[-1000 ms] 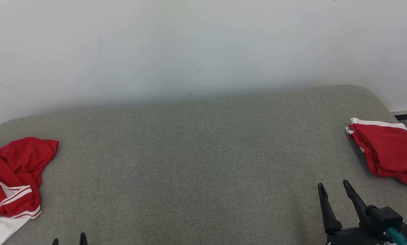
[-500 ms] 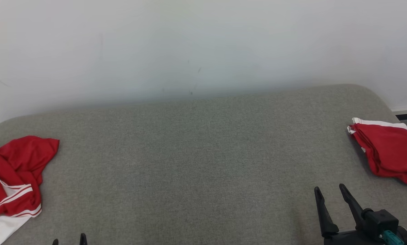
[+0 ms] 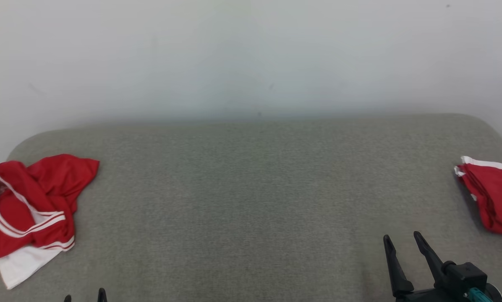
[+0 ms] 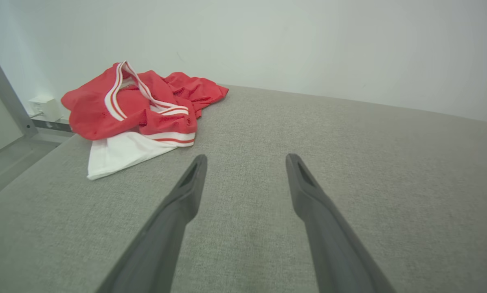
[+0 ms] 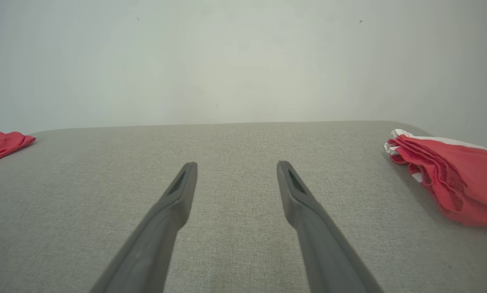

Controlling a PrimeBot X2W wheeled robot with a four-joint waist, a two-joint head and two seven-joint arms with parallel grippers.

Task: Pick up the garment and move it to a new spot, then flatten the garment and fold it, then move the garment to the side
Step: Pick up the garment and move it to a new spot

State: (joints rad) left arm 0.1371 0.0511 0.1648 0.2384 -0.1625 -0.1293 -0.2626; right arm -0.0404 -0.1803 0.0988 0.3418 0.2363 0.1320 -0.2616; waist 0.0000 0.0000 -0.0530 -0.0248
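On the bench [image 3: 251, 188], the crumpled garment [image 3: 32, 205] and folded garment [image 3: 492, 197] haven't moved; the head camera turned left. Left gripper [image 3: 85, 294] and right gripper [image 3: 401, 236] stay spread, empty.

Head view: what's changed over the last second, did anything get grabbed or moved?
The camera swung toward the robot's left, so the crumpled garment and folded garment slid right in the picture; neither moved on the couch. The right claw sank a little lower and leftward in the view. Nothing was grabbed or released. Both it and the left claw stay open and empty.
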